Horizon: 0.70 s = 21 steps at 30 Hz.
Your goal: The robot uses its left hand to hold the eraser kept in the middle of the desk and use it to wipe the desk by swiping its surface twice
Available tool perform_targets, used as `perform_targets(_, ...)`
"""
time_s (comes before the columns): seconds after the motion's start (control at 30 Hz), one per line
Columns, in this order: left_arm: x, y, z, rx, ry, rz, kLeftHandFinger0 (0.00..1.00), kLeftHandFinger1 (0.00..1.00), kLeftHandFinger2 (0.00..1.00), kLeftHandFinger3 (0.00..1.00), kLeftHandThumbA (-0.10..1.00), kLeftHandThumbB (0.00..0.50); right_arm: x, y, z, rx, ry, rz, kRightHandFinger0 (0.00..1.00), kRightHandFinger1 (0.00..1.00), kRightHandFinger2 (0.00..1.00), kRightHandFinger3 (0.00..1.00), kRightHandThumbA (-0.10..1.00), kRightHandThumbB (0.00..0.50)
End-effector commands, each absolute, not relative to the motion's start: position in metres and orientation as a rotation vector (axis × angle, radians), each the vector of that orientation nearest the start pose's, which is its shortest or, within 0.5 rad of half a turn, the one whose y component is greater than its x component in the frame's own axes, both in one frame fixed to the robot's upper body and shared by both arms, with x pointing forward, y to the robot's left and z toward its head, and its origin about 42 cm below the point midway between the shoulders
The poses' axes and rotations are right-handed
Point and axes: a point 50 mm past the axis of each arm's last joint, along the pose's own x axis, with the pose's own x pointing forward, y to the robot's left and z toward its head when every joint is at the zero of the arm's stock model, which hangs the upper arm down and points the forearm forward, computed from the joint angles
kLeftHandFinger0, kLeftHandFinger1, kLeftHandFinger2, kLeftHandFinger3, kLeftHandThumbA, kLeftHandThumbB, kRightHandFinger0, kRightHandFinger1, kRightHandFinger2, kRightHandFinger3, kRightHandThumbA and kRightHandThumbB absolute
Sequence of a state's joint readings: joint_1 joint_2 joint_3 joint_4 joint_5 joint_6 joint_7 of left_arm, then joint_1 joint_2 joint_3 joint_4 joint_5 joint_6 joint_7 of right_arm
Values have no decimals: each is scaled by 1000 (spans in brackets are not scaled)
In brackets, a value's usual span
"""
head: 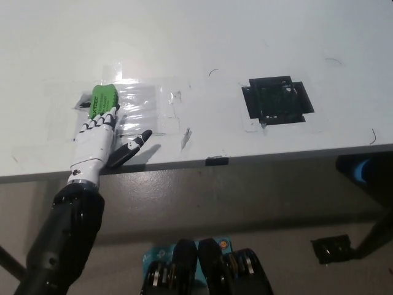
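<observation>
One left hand (97,141) pressed flat with fingers closed over green eraser (102,99), at left of white desk (202,37), on clear taped film (144,104); black square patch (276,100) well right; grey floor below.

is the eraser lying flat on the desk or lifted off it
Flat on the desk: the green eraser lies face up, with the left hand pressing its near end.

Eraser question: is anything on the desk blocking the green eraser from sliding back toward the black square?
Nothing visible does. The left hand presses the green eraser, and the desk between it and the black square holds only flat clear tape.
</observation>
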<state>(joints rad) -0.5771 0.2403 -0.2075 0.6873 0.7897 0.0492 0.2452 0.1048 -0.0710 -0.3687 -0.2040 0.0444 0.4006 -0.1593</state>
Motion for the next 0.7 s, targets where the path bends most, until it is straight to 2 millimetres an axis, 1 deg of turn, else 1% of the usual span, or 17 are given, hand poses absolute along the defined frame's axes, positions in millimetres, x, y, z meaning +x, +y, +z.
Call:
perform_targets(0.0,368,285,-4,1066,623,-214,1000,1000,1000,1000,1000,410,224,-353,126,-55,174,-571,1000,1000,1000,1000,1000,49)
perform_targets(0.03,376,283,5,1095,562,-224,1000,1000,1000,1000,1000,412,222,-353,125,-58,176,-568,1000,1000,1000,1000,1000,48)
perform_targets(0.07,394,277,33,1102,434,-207,1000,1000,1000,1000,1000,444,222,-353,125,-62,178,-567,1000,1000,1000,1000,1000,58)
perform_targets(0.1,405,276,46,1134,377,-194,1000,1000,1000,1000,1000,446,221,-353,123,-51,187,-574,1000,1000,1000,1000,1000,71)
perform_targets(0.17,423,274,72,1170,287,-175,1000,1000,1000,1000,1000,456,220,-352,123,-50,190,-568,1000,1000,1000,1000,1000,48)
perform_targets(0.2,430,273,81,1184,256,-171,1000,1000,1000,1000,1000,458,219,-352,123,-53,190,-563,1000,1000,1000,1000,1000,46)
perform_targets(0.23,441,273,98,1207,214,-158,1000,1000,1000,1000,1000,460,218,-351,123,-53,193,-561,1000,1000,1000,1000,1000,45)
perform_targets(0.27,452,273,115,1243,163,-144,1000,1000,1000,1000,1000,430,217,-351,122,-53,194,-559,1000,1000,1000,1000,1000,43)
perform_targets(0.3,452,274,114,1244,165,-145,1000,1000,1000,1000,1000,429,217,-350,121,-53,196,-559,1000,1000,1000,1000,1000,43)
perform_targets(0.33,472,274,143,1312,107,-111,1000,1000,1000,1000,1000,430,215,-350,120,-48,204,-554,1000,1000,1000,1000,1000,44)
perform_targets(0.37,491,278,168,1379,79,-99,1000,1000,1000,1000,1000,444,211,-347,118,-54,216,-549,1000,1000,1000,1000,1000,29)
perform_targets(0.4,491,278,167,1382,82,-103,1000,1000,1000,1000,1000,446,209,-347,117,-53,219,-550,1000,1000,1000,1000,1000,28)
perform_targets(0.43,495,279,173,1404,68,-93,1000,1000,1000,1000,1000,463,208,-346,116,-53,222,-552,1000,1000,1000,1000,1000,29)
perform_targets(0.5,504,284,190,1469,16,-75,1000,1000,1000,1000,1000,461,205,-345,116,-43,225,-558,1000,1000,1000,1000,1000,26)
perform_targets(0.53,508,290,194,1499,3,-61,1000,1000,1000,1000,1000,490,204,-345,116,-45,225,-560,1000,1000,1000,1000,1000,24)
perform_targets(0.63,512,294,199,1521,-6,-49,1000,1000,1000,1000,1000,485,201,-347,116,-51,231,-562,1000,1000,1000,1000,1000,22)
perform_targets(0.67,515,296,211,1514,-43,-25,1000,1000,1000,1000,1000,472,202,-347,116,-62,236,-557,1000,1000,1000,1000,1000,23)
